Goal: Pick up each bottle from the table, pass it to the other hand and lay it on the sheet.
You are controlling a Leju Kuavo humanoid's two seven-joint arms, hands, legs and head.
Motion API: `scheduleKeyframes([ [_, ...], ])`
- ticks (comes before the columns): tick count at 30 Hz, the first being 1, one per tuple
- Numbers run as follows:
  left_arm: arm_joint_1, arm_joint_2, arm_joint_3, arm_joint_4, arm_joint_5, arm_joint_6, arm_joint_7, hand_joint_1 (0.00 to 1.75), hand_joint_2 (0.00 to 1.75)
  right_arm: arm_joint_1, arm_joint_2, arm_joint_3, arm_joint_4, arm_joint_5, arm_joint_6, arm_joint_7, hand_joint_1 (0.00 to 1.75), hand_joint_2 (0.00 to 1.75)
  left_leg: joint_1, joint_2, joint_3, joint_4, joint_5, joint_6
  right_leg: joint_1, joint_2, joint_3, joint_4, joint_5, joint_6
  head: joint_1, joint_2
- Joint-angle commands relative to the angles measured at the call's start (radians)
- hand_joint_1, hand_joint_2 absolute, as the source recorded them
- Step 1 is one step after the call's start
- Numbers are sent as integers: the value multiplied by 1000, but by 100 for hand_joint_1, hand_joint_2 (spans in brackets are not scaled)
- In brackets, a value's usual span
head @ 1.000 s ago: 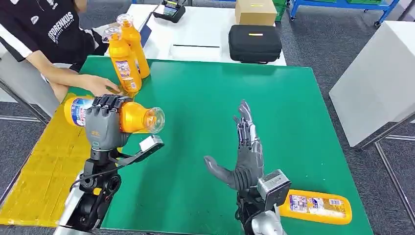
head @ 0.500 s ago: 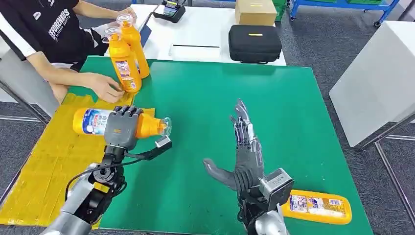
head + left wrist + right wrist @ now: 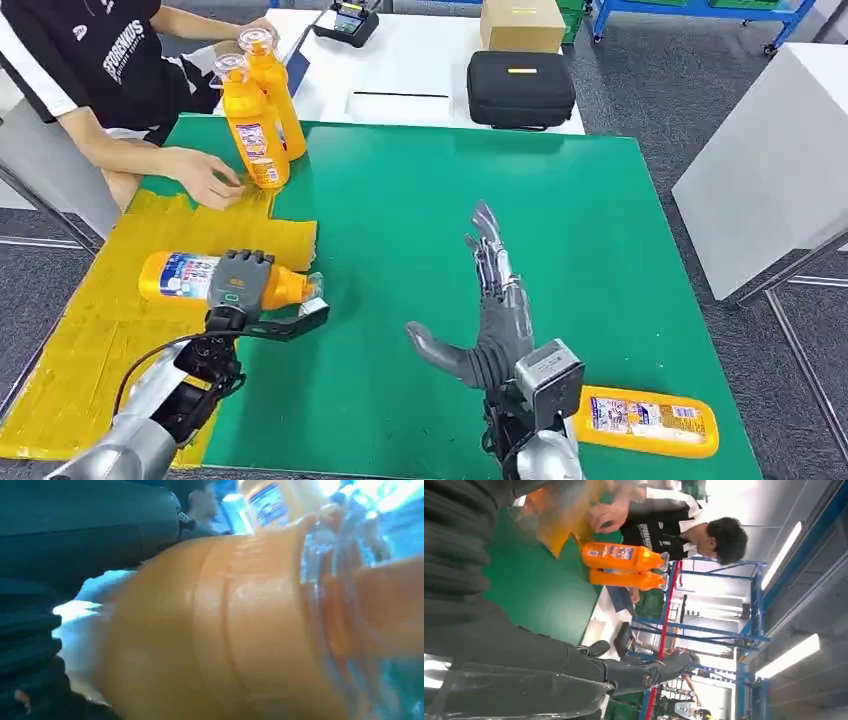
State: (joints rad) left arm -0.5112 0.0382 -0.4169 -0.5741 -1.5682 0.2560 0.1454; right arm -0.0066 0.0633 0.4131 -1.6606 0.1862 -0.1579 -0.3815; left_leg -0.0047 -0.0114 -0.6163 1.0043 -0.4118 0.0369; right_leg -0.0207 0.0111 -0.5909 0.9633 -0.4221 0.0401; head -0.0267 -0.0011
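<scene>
I see my left hand [image 3: 240, 282] grasping an orange bottle [image 3: 172, 277] lying sideways over the yellow sheet [image 3: 90, 340], on the left of the green table [image 3: 420, 200]. My right hand [image 3: 487, 330] is released, fingers spread, and another bottle [image 3: 645, 421] lies near right.

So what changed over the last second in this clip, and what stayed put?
The left hand, still gripping the orange bottle, came down and toward the robot, lowering the bottle on its side over the yellow sheet. The person's hand shifted slightly beside the two upright bottles. The right hand stayed open above the green table, and the bottle lying near the table's edge did not move.
</scene>
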Motion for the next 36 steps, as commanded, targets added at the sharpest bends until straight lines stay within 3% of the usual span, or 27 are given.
scheduleKeyframes([
  [1,-68,7,13,124,-3,10,20,0,175,-27,2,-14,43,3,-1,9,0,175,1,0,4,0,-2,-2,1,-1,4,0,-2,-2,0,0],
  [12,-37,-9,64,124,-3,47,-2,0,175,-44,-13,15,70,97,-21,39,0,175,1,2,4,0,-1,-2,1,1,3,-1,-1,-2,0,0],
  [18,-23,-67,185,59,0,51,-125,0,175,-7,-45,9,15,352,45,134,0,175,1,0,6,0,-3,-2,1,-2,6,0,-3,-2,0,0],
  [21,-10,-100,237,-5,82,56,-248,0,175,23,-89,6,-11,467,68,167,0,175,1,-3,4,0,-2,-2,1,-4,5,-1,-2,-1,0,0],
  [24,57,-119,236,-233,146,85,-324,0,175,84,-157,-23,-76,550,146,173,0,175,1,-5,4,1,-2,-2,1,-6,6,0,-4,-1,0,0],
  [26,159,-118,229,-505,257,24,-387,0,175,135,-194,-60,-103,588,188,148,0,175,0,-5,2,1,-3,-1,1,-6,5,0,-4,-1,0,0],
  [28,268,-85,211,-746,429,-60,-468,0,175,150,-235,-81,-97,621,206,109,0,175,0,-4,3,1,-3,-1,1,-5,5,0,-4,-1,0,0],
  [31,356,-31,176,-937,618,-178,-563,0,175,173,-320,-92,-128,738,219,57,0,175,-1,2,5,1,-6,-2,0,2,5,0,-4,-2,0,0],
  [32,372,-14,158,-964,642,-198,-594,0,175,194,-349,-102,-140,725,234,50,0,0,-1,2,1,1,-4,-1,0,2,1,0,-2,-1,0,0],
  [34,394,2,136,-998,732,-255,-668,0,175,244,-362,-155,-161,752,214,84,0,0,-1,1,1,1,-4,-1,0,0,2,0,-2,-1,0,0],
  [35,394,3,128,-1004,765,-276,-687,0,175,267,-365,-173,-173,753,214,94,0,175,-1,0,3,1,-5,-2,0,-2,4,0,-4,-2,0,0],
  [36,388,7,120,-1007,781,-290,-695,0,175,296,-370,-189,-189,749,215,98,0,175,0,0,6,1,-6,-3,1,-2,6,0,-5,-3,0,0],
])
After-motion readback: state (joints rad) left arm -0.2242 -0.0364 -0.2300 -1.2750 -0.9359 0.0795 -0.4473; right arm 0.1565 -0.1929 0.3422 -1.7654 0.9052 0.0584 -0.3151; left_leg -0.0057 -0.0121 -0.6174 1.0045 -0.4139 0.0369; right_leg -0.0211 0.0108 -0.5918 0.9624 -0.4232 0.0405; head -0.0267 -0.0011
